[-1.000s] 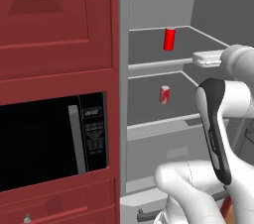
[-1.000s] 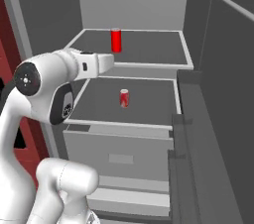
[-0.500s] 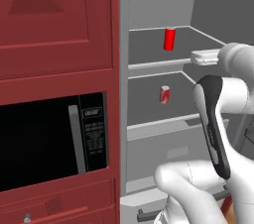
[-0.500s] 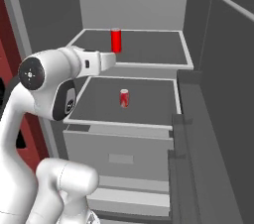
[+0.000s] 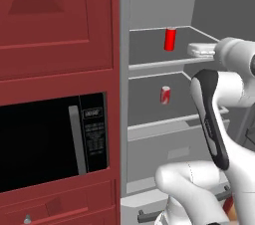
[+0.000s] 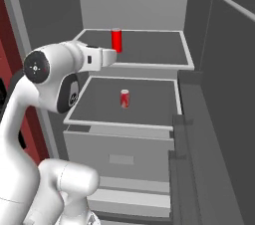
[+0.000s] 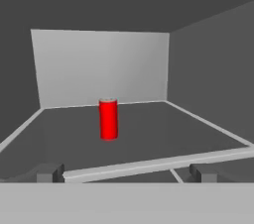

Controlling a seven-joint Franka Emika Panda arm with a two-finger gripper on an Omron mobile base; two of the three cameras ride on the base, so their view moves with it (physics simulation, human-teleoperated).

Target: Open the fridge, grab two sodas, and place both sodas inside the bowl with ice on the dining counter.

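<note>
The fridge (image 6: 134, 0) stands open, its grey shelves showing. One red soda (image 5: 170, 39) (image 6: 116, 40) stands upright on the upper shelf, and a second soda (image 5: 165, 95) (image 6: 125, 98) stands on the shelf below. My white hand (image 5: 201, 49) (image 6: 107, 56) hovers at the front edge of the upper shelf. In the hand view my gripper (image 7: 126, 173) is open, level with that shelf and apart from the upper soda (image 7: 108, 119), which stands straight ahead. Nothing lies between the fingertips (image 7: 49, 173). The bowl with ice and the dining counter are out of view.
Dark red cabinets (image 5: 55, 20) with a black built-in microwave (image 5: 45, 144) flank the fridge on the left. The open fridge door (image 6: 229, 119) rises on the right. A grey drawer (image 6: 119, 159) sits under the lower shelf.
My hand has risen a little and edged forward toward the upper shelf's soda. The gripper stays open and both sodas have not moved.
</note>
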